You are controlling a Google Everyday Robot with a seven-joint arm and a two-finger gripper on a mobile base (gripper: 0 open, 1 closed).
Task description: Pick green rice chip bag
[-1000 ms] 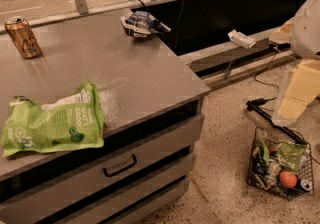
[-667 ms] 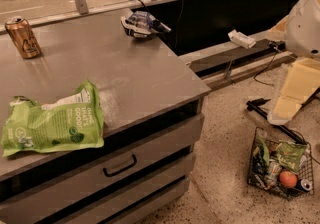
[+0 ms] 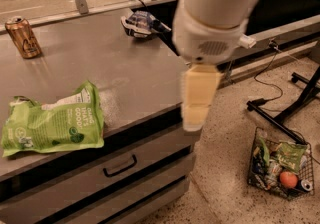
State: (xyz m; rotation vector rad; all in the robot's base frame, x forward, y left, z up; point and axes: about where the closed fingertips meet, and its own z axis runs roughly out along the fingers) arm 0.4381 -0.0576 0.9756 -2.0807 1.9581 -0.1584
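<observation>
A lime-green rice chip bag (image 3: pixel 52 125) lies flat and crinkled at the front left of a smooth grey tabletop (image 3: pixel 125 68), its white lettering facing up, well apart from the robot's gripper (image 3: pixel 196 110). The gripper shows as a pale cream block hanging below a bulky white arm (image 3: pixel 215 13) at the tabletop's front right corner, in front of the drawers; whether it is open or closed cannot be told, and nothing is seen in its hold. A gold-brown can (image 3: pixel 22 37) stands upright at the far left edge, and a blue-and-white gadget (image 3: pixel 141 22) with a dark cable rests near the back, just left of the arm. Bare tabletop lies between bag and gripper. On the speckled floor to the right, a wire basket (image 3: pixel 280 168) holds mixed groceries, including a round orange-red fruit, beside the black legs of a stand (image 3: pixel 295 103). A second ago the arm sat at the frame's right edge; it has since swung to the centre, while bag, can and basket have stayed where they were.
</observation>
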